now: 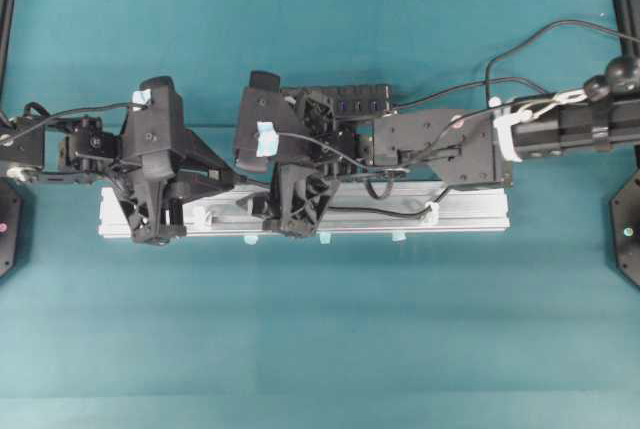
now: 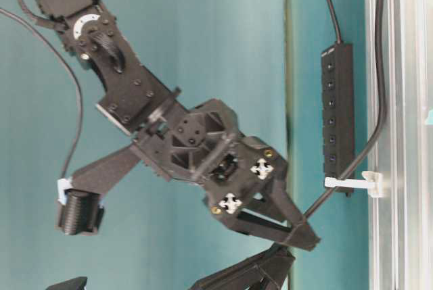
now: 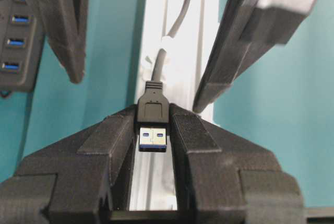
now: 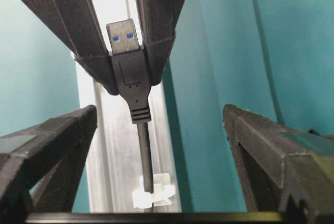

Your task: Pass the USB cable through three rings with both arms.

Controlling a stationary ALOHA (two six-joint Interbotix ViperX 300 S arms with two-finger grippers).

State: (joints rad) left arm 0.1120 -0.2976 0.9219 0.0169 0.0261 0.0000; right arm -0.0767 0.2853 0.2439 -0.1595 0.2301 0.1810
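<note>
Black USB cable runs up through a whitish plastic ring on the silver rail; left gripper jaws pinch its plug, right gripper jaws stand spread alongside. Closing off-centre could knock the plug askew

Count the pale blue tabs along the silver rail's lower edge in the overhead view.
3, all tucked under the rail's lower edge: the left tab, the middle tab and the right tab. Others may be hidden.
</note>
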